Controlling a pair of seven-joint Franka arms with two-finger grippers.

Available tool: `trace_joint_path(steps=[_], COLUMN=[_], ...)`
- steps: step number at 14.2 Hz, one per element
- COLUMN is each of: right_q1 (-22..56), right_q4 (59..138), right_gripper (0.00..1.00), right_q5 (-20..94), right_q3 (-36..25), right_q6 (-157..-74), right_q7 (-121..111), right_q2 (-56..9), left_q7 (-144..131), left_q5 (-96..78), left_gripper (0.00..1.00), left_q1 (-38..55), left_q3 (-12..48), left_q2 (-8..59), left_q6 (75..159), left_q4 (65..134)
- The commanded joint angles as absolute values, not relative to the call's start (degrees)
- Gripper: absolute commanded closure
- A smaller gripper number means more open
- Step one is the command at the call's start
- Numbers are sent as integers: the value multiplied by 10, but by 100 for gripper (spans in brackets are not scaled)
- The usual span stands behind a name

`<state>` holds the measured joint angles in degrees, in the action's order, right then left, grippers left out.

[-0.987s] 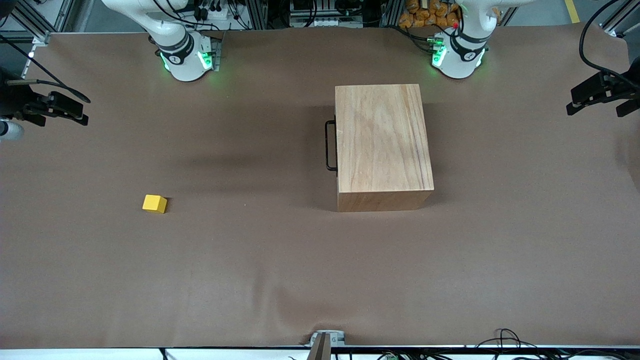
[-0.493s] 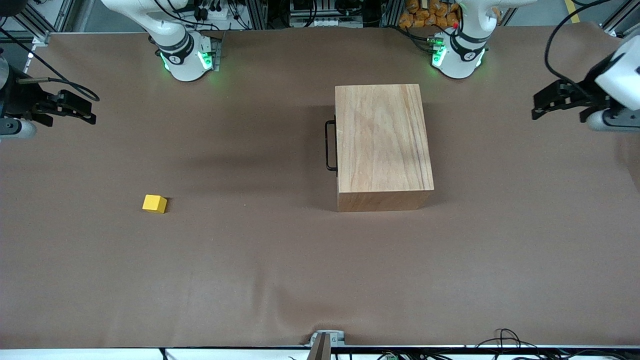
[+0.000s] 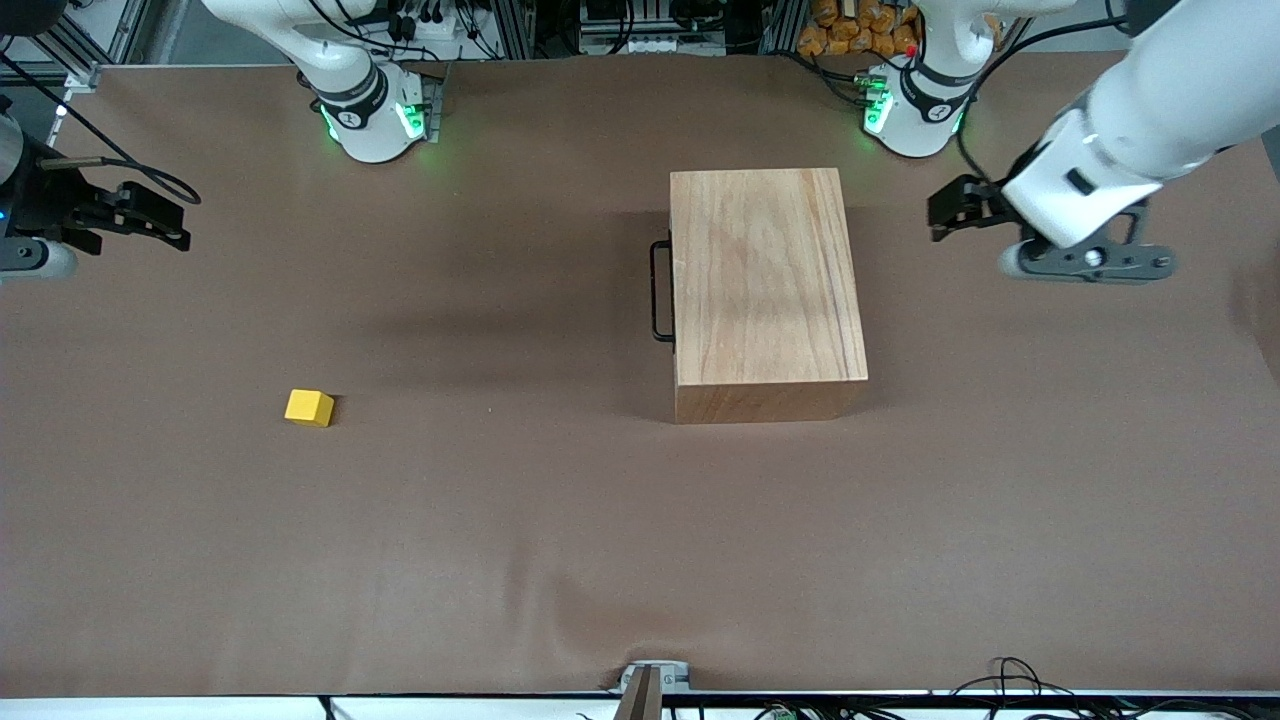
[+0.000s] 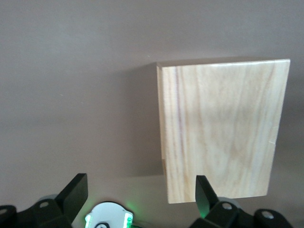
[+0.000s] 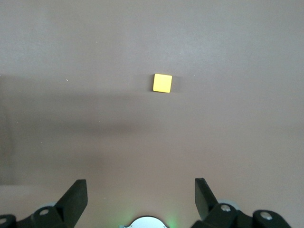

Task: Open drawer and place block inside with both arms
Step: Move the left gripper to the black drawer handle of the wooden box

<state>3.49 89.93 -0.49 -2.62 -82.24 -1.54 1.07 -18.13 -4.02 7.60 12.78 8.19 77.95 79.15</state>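
Note:
The light wooden box [image 3: 765, 290] stands on the brown table, toward the left arm's end. The drawer is shut inside it; only its black wire handle [image 3: 660, 290] shows, on the side facing the right arm's end. The yellow block [image 3: 308, 407] lies alone on the table toward the right arm's end. My left gripper [image 3: 948, 212] is open and empty in the air beside the box, on the side away from the handle. Its wrist view shows the box top [image 4: 221, 128] past the open gripper [image 4: 140, 185]. My right gripper [image 3: 178, 215] is open and empty over the table's right-arm end. Its wrist view shows the block [image 5: 162, 83] past the open gripper [image 5: 138, 186].
The arms' green-lit bases [image 3: 375, 120] [image 3: 915, 110] stand along the table edge farthest from the camera. A small metal mount [image 3: 650, 680] sits at the nearest edge. Brown table surface [image 3: 500, 520] spreads between block and box.
My left gripper has swung in from the table's end toward the box. My right gripper has shifted only slightly. Box and block have not moved.

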Motion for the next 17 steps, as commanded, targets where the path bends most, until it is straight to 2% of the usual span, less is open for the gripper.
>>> trace_joint_path(steps=[1, 10, 13, 17], right_q1=[34, 33, -3, -9], right_q4=[893, 889, 880, 879], right_gripper=[0, 0, 0, 0], right_q5=[-14, -25, -14, -17], right_q3=[-28, -29, -30, -31], right_q6=[-818, -808, -812, -826], right_q7=[-14, -9, -10, -11], right_q2=[12, 4, 4, -6], left_q7=[-256, -474, -547, -628], left_q5=[-47, -40, -12, 32], left_gripper=[0, 0, 0, 0], left_q1=[123, 249, 306, 372], left_q3=[127, 126, 123, 120], left_q2=[108, 184, 214, 264], left_q6=[786, 914, 957, 1019], left_q4=[780, 780, 780, 773])
